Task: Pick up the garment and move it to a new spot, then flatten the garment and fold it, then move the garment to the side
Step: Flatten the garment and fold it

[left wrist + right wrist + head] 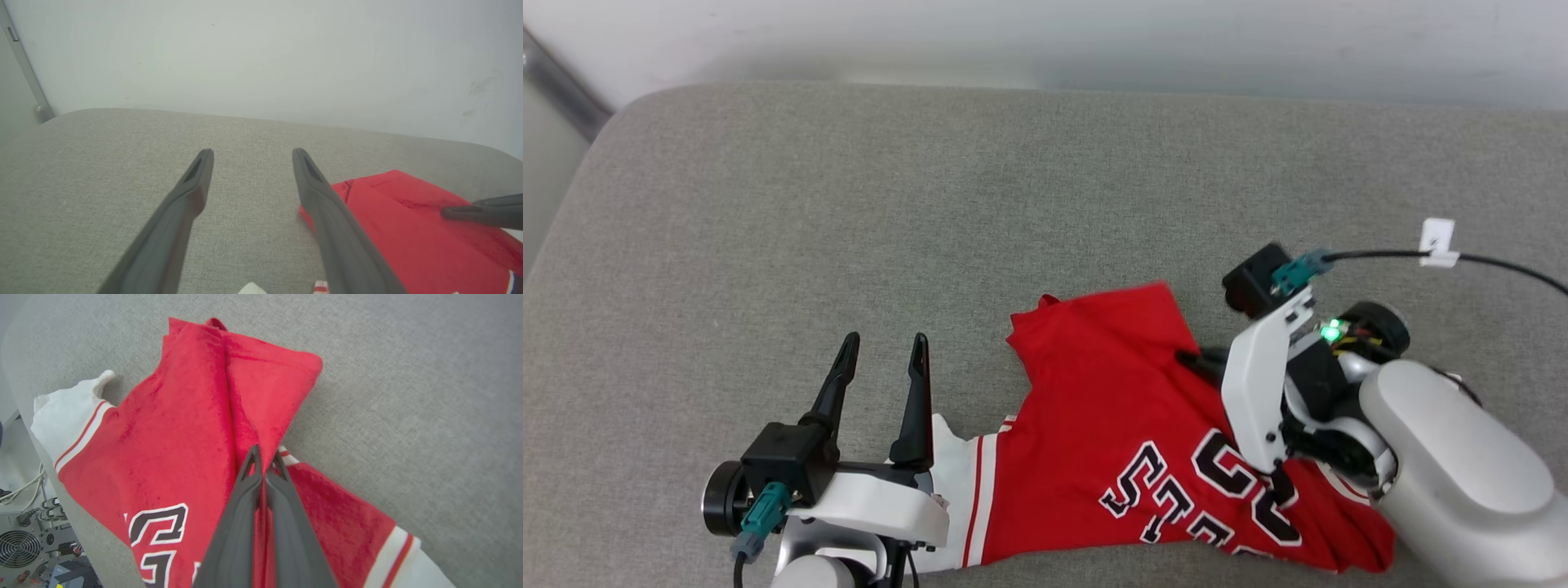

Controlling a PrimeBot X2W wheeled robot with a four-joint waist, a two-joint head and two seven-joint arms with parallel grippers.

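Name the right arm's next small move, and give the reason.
Probably lift the right gripper a little: it is shut on a ridge of the garment, which lies crumpled on the grey cushion, while the left gripper stands open.

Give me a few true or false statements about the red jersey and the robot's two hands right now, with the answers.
1. The right hand is shut on a fold of the garment. True.
2. The left hand grips the garment too. False: it is open and holds nothing.
3. The garment lies spread flat. False: it is bunched and creased.
4. The garment rests on a gray cushion. True.
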